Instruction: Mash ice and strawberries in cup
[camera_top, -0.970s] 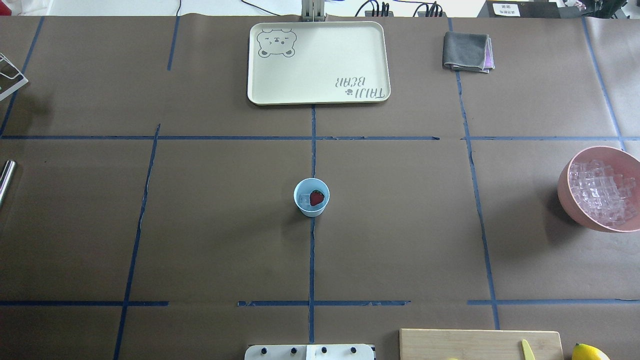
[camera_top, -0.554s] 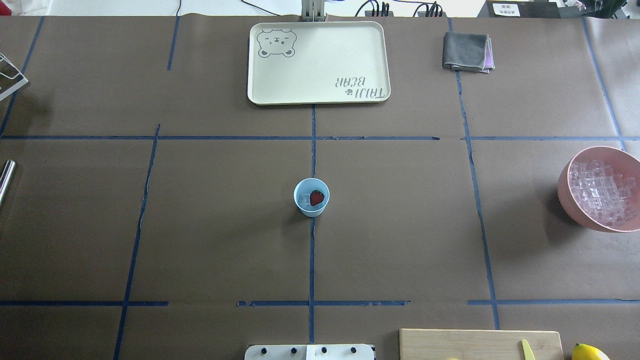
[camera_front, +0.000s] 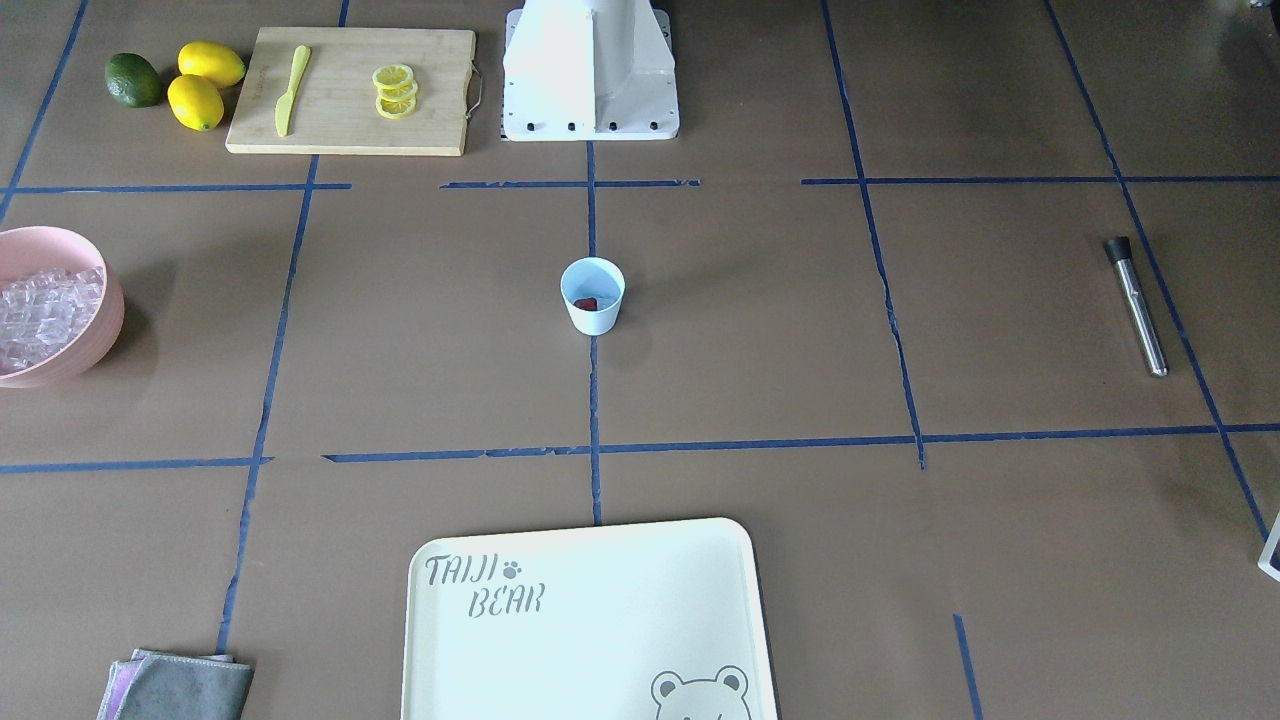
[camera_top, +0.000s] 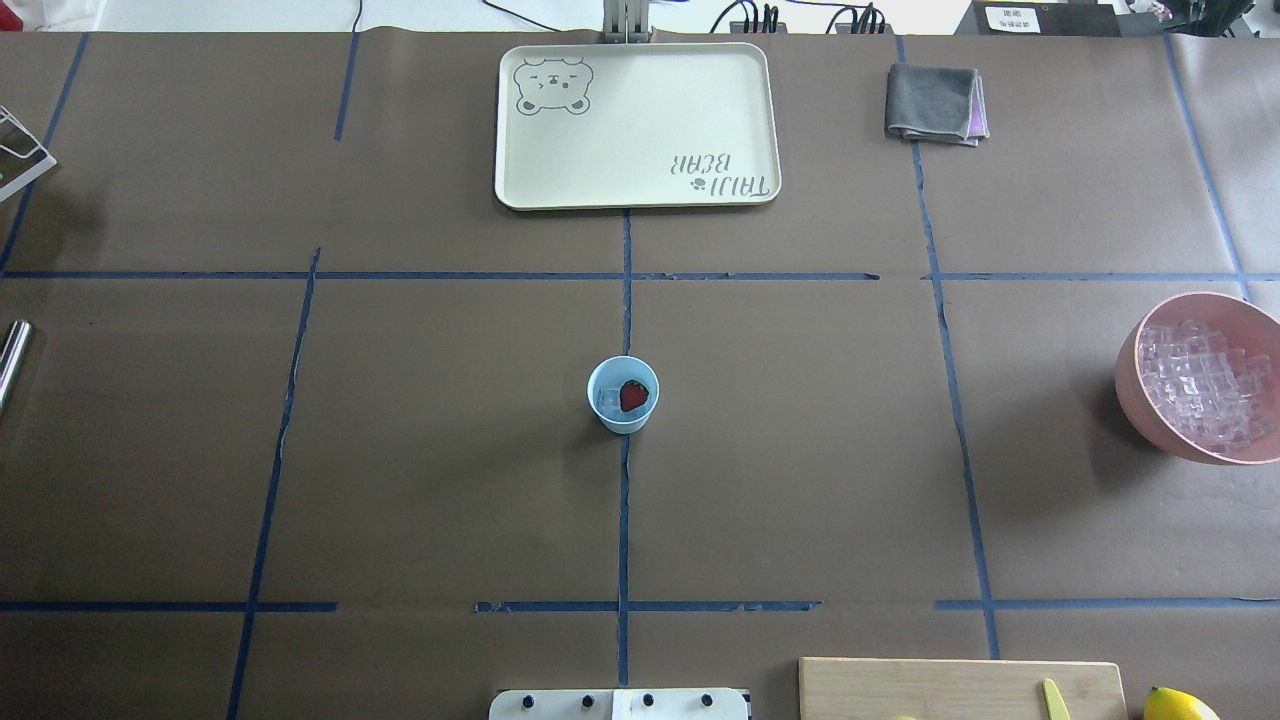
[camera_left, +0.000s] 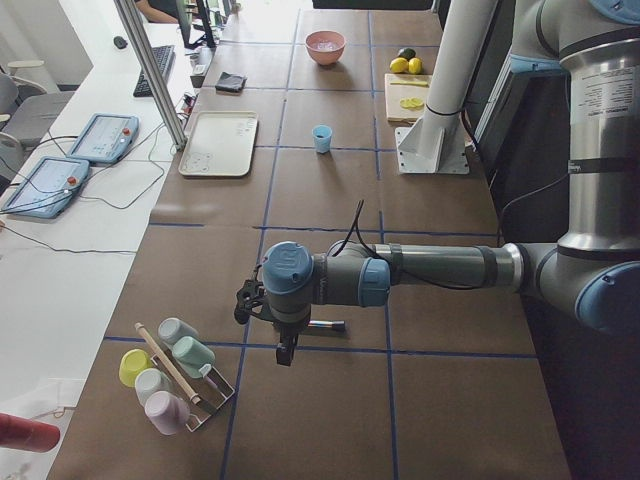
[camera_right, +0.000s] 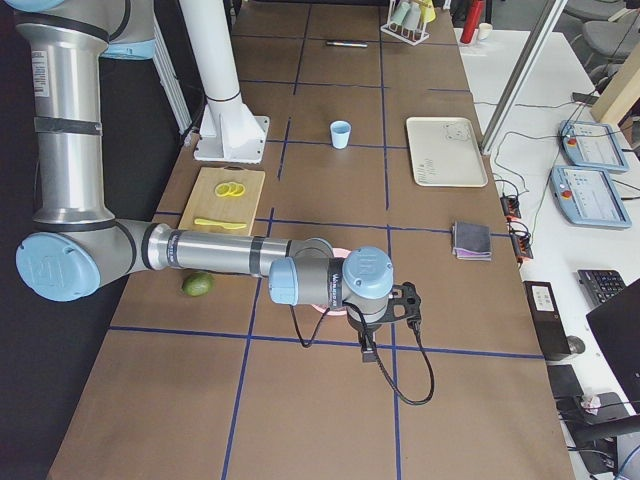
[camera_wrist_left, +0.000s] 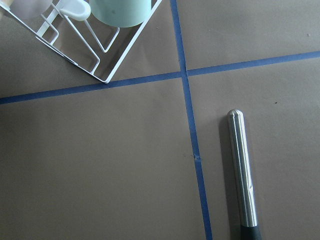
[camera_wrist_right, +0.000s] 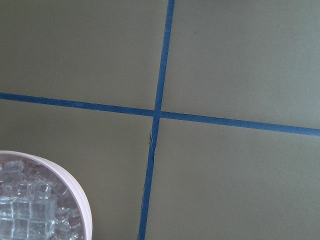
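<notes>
While both arms hung low over opposite ends of the table (camera_top: 400, 450), the cup (camera_top: 623, 395) stood upright at its middle, on a blue tape line and well apart from either arm. Inside it lay the strawberry (camera_top: 634, 396), with a pale ice cube (camera_top: 607, 402) just beside it.

More ice (camera_top: 1205, 385) was heaped in a pink bowl (camera_top: 1130, 375) at the robot's right edge of the table. The right fingers (camera_right: 371, 352) pointed down beside that bowl. They showed only in the side view, so I could not tell whether they were spread or pressed together.

At the other end, the left fingers (camera_left: 285, 352) hung beside a steel muddler (camera_front: 1137, 305) that lay flat on the table, near a wire rack (camera_left: 205, 405) of pastel cups. Their state could not be told either.

Across the table from the robot sat a cream tray (camera_top: 640, 125), and a folded grey cloth (camera_top: 935, 102) lay off to one side of it. Near the robot's base, a wooden cutting board (camera_front: 340, 120) carried lemon slices (camera_front: 394, 90) and a yellow knife (camera_front: 290, 88).
</notes>
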